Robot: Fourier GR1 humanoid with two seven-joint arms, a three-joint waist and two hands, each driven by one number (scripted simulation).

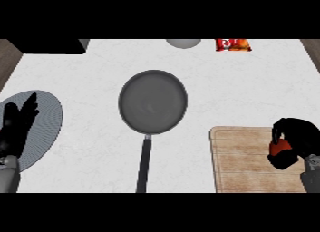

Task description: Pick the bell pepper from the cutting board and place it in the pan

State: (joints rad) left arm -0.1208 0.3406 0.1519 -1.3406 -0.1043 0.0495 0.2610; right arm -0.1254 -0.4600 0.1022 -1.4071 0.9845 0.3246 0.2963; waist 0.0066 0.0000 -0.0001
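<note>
two robot hands [12,131] [304,136], one pan [152,102], one pepper [280,147]

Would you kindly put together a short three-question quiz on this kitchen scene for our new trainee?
1. True or false: the bell pepper already lies in the pan.
2. What is the right hand curled round? A) the pan's handle B) the bell pepper C) a cup
3. Fill in the blank: the open left hand shows over the grey ____.

Key
1. False: the bell pepper shows over the cutting board, in the right hand.
2. B
3. plate
</note>
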